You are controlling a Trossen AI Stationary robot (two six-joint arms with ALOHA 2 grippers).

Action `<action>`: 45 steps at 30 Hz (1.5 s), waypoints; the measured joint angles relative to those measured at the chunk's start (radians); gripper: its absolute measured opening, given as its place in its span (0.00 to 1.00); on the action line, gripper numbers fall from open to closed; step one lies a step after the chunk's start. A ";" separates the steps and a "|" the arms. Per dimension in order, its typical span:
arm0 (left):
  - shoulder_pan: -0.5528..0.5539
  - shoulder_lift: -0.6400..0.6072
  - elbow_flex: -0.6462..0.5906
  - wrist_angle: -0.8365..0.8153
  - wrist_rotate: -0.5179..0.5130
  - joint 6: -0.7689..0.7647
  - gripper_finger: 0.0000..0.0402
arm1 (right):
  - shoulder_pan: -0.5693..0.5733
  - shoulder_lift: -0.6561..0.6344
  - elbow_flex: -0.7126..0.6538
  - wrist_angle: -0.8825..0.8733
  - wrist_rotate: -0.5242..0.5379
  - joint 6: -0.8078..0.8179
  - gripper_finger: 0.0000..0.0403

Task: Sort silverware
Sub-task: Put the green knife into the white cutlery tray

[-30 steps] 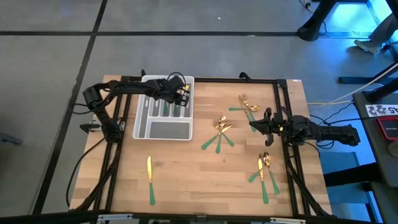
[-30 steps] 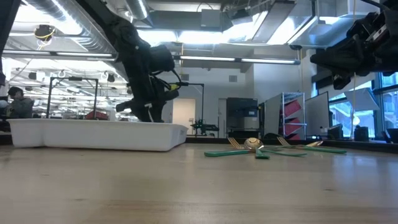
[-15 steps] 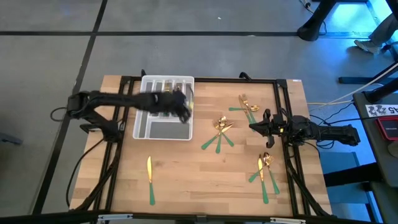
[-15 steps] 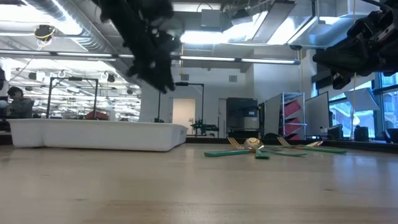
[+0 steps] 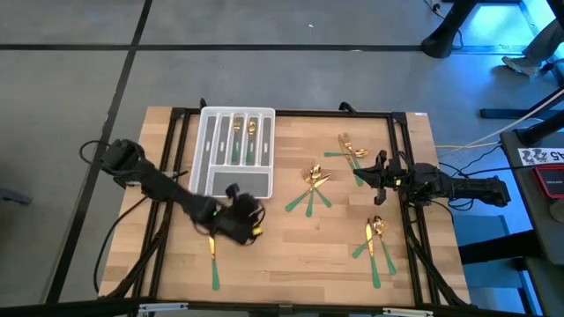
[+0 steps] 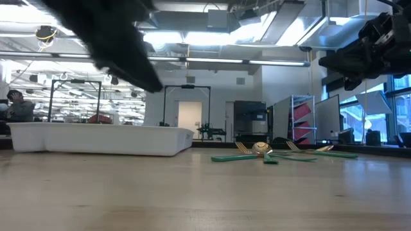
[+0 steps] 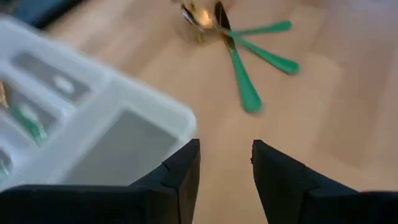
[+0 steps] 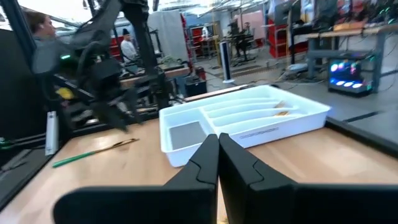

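Observation:
The silverware has gold heads and green handles. Some pieces lie in the slots (image 5: 238, 136) of the white tray (image 5: 231, 183). Three loose groups lie on the wood: mid-table (image 5: 310, 187), far right (image 5: 348, 150) and near right (image 5: 376, 242). A lone knife (image 5: 212, 254) lies near left. My left gripper (image 5: 249, 218) hangs open just near of the tray and right of the knife's blade; its fingers (image 7: 186, 171) have nothing between them. My right gripper (image 5: 370, 172) is shut and holds nothing, at the table's right side.
A black frame rail (image 5: 401, 176) runs round the table. The tray (image 6: 96, 138) and the mid-table pieces (image 6: 263, 153) show low across the wood. Bare wood lies between the knife and the near right group. People stand in the room behind (image 8: 127, 43).
My left gripper has swung from over the tray's far slots toward the table's near edge, passed over the tray's wide compartment and come out beyond its near rim, next to the lone knife. It has rolled on the way. The silverware on the table has kept its place.

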 joint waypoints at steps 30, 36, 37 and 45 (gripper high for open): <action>-0.300 0.224 0.203 -0.385 0.112 -1.195 0.19 | 0.000 0.000 0.000 0.135 0.007 -0.158 0.02; -0.307 0.372 0.469 -0.627 0.410 -1.239 0.06 | 0.000 0.000 0.000 0.120 -0.001 -0.156 0.02; -0.319 0.393 0.506 -0.677 0.444 -1.269 0.04 | 0.000 0.000 0.000 0.110 -0.001 -0.154 0.02; -0.462 0.439 0.590 -0.789 0.381 -1.470 0.06 | 0.000 0.000 0.000 0.023 -0.001 -0.074 0.02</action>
